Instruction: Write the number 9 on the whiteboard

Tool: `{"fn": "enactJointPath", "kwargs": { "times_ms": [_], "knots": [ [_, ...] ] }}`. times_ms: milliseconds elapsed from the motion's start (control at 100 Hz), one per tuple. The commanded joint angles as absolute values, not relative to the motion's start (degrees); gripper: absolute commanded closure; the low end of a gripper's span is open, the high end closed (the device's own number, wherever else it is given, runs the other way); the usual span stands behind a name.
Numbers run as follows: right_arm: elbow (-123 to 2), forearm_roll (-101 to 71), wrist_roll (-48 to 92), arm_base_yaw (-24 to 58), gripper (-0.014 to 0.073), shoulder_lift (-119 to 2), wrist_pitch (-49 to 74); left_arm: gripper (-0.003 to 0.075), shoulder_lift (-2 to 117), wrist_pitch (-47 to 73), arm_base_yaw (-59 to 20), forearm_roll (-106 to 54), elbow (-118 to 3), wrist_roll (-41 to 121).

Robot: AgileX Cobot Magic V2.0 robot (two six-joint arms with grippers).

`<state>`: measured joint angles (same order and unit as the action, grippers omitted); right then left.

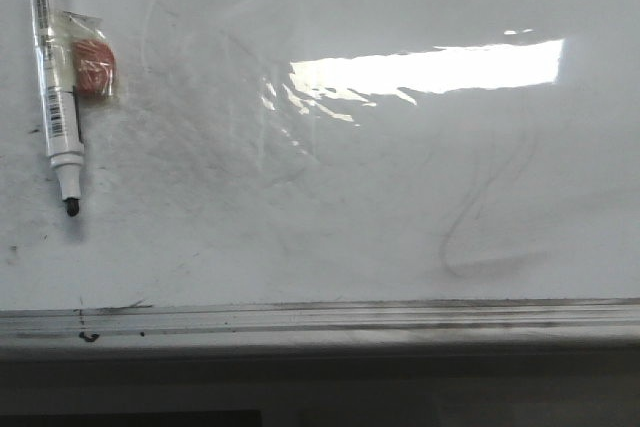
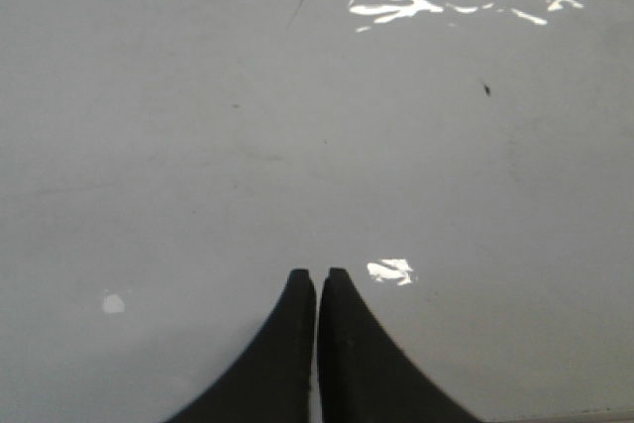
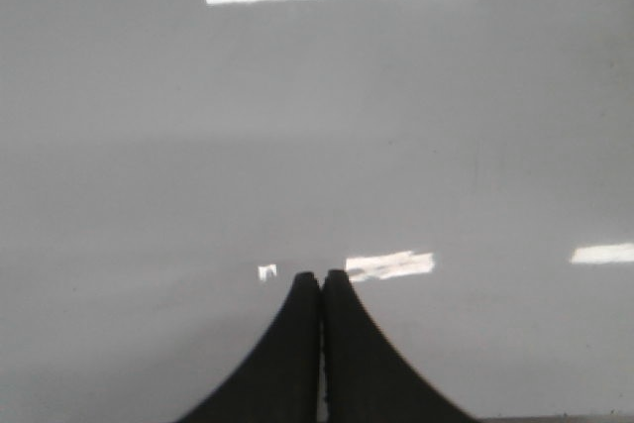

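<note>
A: Where is the marker [image 1: 56, 67]?
B: At the far left of the whiteboard [image 1: 330, 197] in the front view. It lies flat, its long axis running nearly straight toward the near edge, leaning only a little. The black tip points at the near edge; the other end runs out of the top of the picture.

A: Anything next to it?
B: A small clear packet with something orange-red inside [image 1: 92, 65], touching the marker's right side about midway along the barrel.

A: Is the number 9 drawn?
B: No fresh black figure shows. The board has only grey smudges and a faint erased curl toward the right, plus a bright window reflection.

A: The edge strip?
B: The grey metal strip [image 1: 400, 315] runs along the near side, with black ink spots near its left end.

A: And the grippers?
B: Neither appears in the front view. In the wrist views the left gripper [image 2: 317, 276] and the right gripper [image 3: 319, 278] each hang over bare board with their black fingers pressed together, nothing between them.
</note>
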<state>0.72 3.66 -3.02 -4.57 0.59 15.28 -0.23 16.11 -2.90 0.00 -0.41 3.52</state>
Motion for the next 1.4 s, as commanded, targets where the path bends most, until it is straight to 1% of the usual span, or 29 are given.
{"fn": "enactJointPath", "kwargs": {
  "times_ms": [0,550,670,720,770,900,980,1080,1200,1290,1340,1390],
  "knots": [
    [1.3,3.6,-2.6,-5.0,0.0657,1.8,9.5,0.0741,-1.8,10.1,-3.3,0.0,2.0,3.5],
    [1.3,2.5,-2.6,-5.0,0.0657,1.8,4.4,0.0741,-1.8,4.7,-3.3,0.0,2.0,3.5],
    [1.3,-1.2,-2.6,-5.0,0.0657,1.8,-1.3,0.0741,-1.8,1.1,-3.3,-8.0,1.8,3.5],
    [0.5,-3.3,-2.6,-5.0,0.0657,1.8,-1.8,0.0741,-1.8,0.6,-3.3,-10.4,1.5,3.5],
    [-0.8,-4.1,-2.6,-5.0,0.0657,1.7,0.0,0.0741,-1.8,1.3,-3.3,-11.0,0.3,3.5],
    [-6.9,-4.4,-2.6,-5.0,0.0657,0.2,12.6,0.0741,-0.8,9.3,-3.3,-10.3,-6.9,3.6],
    [-11.0,-5.8,-2.6,-5.0,0.0657,-2.0,17.3,0.0741,1.1,11.9,-3.3,-8.7,-11.1,3.6],
    [-15.1,-8.2,-2.6,-5.0,0.0657,-6.0,20.4,0.0741,3.8,10.1,-3.3,-9.0,-14.2,3.6],
    [-18.9,-11.4,-2.6,-5.0,0.0657,-9.7,21.9,0.0741,5.4,5.5,-3.3,-9.0,-14.5,3.6],
    [-19.6,-11.4,-2.6,-5.0,0.0657,-10.1,22.8,0.0738,6.1,4.5,-3.3,-9.1,-14.5,3.6],
    [-19.6,-11.4,-2.6,-5.0,0.0657,-10.1,22.9,0.0718,6.8,4.6,-3.3,-9.5,-14.5,3.6],
    [-19.5,-11.4,-2.6,-5.0,0.0657,-10.1,23.2,0.0648,7.7,4.7,-3.3,-9.6,-14.5,3.6]
  ]
}}
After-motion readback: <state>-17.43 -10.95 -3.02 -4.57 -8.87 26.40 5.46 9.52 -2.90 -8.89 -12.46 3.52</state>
